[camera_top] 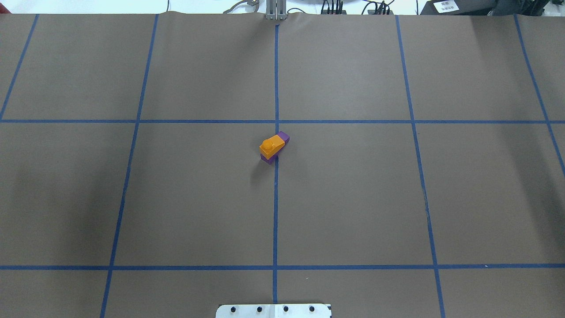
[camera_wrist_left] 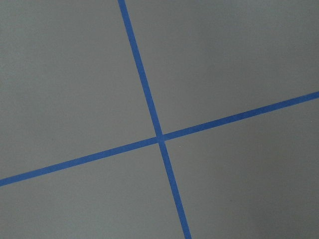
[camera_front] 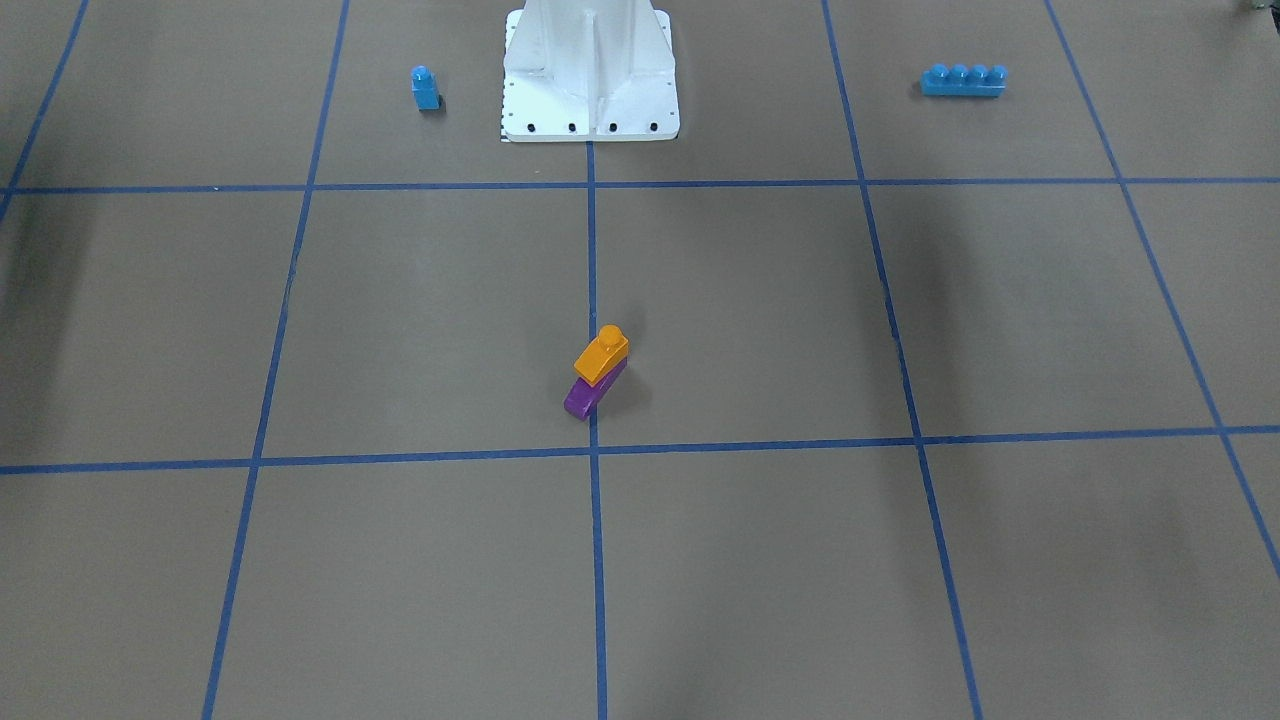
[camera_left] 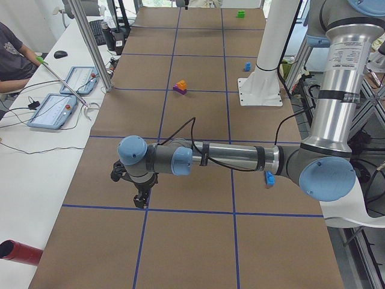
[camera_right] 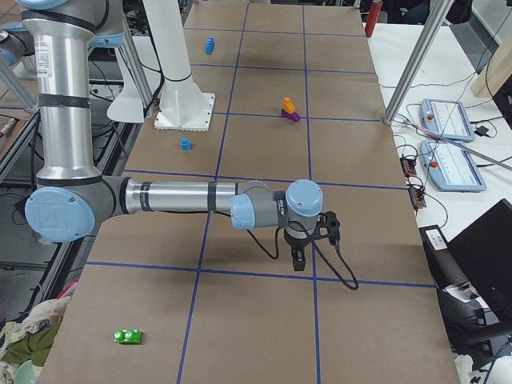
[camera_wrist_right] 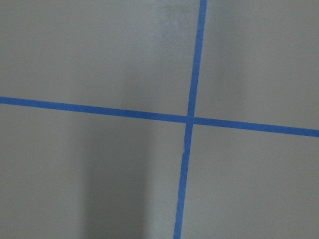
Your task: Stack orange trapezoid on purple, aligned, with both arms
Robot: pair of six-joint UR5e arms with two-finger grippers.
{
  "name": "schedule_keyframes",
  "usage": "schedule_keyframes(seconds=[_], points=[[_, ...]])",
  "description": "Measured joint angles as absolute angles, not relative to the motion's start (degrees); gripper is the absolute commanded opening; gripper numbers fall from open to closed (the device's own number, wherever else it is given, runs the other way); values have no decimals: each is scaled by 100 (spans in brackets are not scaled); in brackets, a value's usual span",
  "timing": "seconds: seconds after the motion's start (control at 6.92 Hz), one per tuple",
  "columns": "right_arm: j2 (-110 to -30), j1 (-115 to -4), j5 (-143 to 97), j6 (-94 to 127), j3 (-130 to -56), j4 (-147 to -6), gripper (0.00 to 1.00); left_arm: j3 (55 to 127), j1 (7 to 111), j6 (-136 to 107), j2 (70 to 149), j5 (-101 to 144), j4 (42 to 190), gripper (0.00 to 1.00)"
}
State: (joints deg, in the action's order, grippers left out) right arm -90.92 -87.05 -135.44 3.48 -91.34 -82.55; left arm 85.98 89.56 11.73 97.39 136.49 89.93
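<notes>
Stacking judged done: orange trapezoid (camera_front: 601, 354) on purple (camera_front: 590, 393) (seemingly aligned); left arm (camera_left: 228, 158), right arm (camera_right: 176, 197) clear; jaws' state untellable; next: verify.

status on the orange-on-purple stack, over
Left pincer, right pincer both distant, state unreadable. Orange trapezoid seated on purple brick. Nothing in the way.

No legible text — the white label (camera_top: 445, 6) seems blurred.

Orange trapezoid (camera_front: 601, 353) atop purple (camera_front: 586, 396)
</notes>
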Motion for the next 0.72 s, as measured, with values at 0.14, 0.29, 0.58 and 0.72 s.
schedule_keyframes(seconds=[0.14,0.29,0.58,0.72], points=[[-9127,-8815,-13563,451,-9197,-8293,100,8630,9020,1046,9743,13605,8974,100],[-9133,-8923,-13581,492,-9405,-8632,100,8660,9043,918,9738,13524,8957,100],[-9183,-8995,-13594,460,-9820,-9364,100,8703,9045,778,9684,13379,8934,100],[-9218,-8994,-13606,444,-9858,-9462,100,8715,9034,750,9639,13237,8936,100]])
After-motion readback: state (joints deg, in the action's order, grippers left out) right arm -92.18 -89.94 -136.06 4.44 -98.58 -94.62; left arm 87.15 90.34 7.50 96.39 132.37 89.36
